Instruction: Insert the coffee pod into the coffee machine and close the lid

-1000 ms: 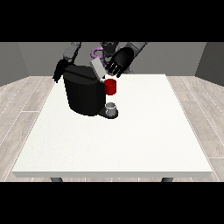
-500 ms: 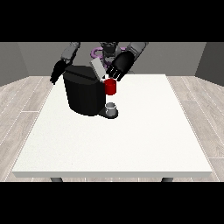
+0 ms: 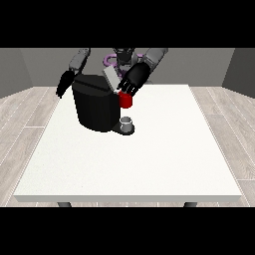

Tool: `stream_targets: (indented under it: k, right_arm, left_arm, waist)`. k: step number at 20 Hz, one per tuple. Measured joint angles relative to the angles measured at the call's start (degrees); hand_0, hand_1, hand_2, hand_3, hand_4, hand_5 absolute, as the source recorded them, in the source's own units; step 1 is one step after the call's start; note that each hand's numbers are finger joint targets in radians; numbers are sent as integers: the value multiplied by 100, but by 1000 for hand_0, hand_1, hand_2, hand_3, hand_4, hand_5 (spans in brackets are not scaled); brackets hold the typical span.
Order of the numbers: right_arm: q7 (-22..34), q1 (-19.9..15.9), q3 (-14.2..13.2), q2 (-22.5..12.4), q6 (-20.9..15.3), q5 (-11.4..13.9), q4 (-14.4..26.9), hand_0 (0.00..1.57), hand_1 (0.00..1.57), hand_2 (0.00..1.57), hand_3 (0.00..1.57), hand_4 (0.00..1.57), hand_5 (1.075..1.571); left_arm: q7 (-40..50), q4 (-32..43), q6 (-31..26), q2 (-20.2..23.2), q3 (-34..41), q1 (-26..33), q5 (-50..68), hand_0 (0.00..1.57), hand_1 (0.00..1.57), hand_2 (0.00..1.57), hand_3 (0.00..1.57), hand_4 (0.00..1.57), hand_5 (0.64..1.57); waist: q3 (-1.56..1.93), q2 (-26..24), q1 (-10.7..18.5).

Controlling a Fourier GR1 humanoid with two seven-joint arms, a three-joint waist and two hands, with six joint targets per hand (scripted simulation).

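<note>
The black coffee machine stands on the table's far left part, with a red front piece over a small grey cup on its base. Its grey lid is tilted up, partly raised over the top. The hand at the view's right rests against the lid's right side, fingers pointing down towards the red piece. The hand at the view's left hangs beside the machine's left side with relaxed fingers, holding nothing. I see no coffee pod; the machine's top opening is hidden.
The white table stretches wide towards the camera and to the right of the machine. A purple ring-shaped thing shows behind the machine near the robot's body.
The hand at the view's right has come down and slightly left over the red piece, while the lid has not moved. The hand at the view's left has barely moved.
</note>
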Motion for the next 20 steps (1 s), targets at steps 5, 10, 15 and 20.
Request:
stream_targets:
  k: [5, 10, 15, 20]
  right_arm:
    - [-13, -41, -11, 13, -26, 10, 84, 0, 0, 0, 0, 0, 1571]
    - [-5, -92, 5, 37, -9, -12, 66, 0, 0, 0, 0, 0, 1571]
    - [50, -12, -4, -58, 91, -42, -48, 0, 0, 0, 0, 0, 1571]
    - [73, -40, 23, -2, 15, -1, -67, 0, 0, 0, 0, 0, 1571]
  left_arm:
    - [38, 59, 22, 4, 49, -131, -3, 1207, 1207, 1244, 1206, 356, 1571]
    - [-48, 81, 77, 64, 47, -222, -54, 1189, 1189, 1207, 1172, 362, 1571]
    - [-163, 106, 403, 71, 10, -71, -185, 1209, 1209, 1228, 1132, 0, 1571]
    - [-290, 100, 508, 138, -226, -55, -470, 1162, 1162, 1190, 1068, 0, 1571]
  waist:
    - [-3, 34, -16]
    - [-3, 57, -73]
    - [-1, 29, -151]
    - [0, 52, -109]
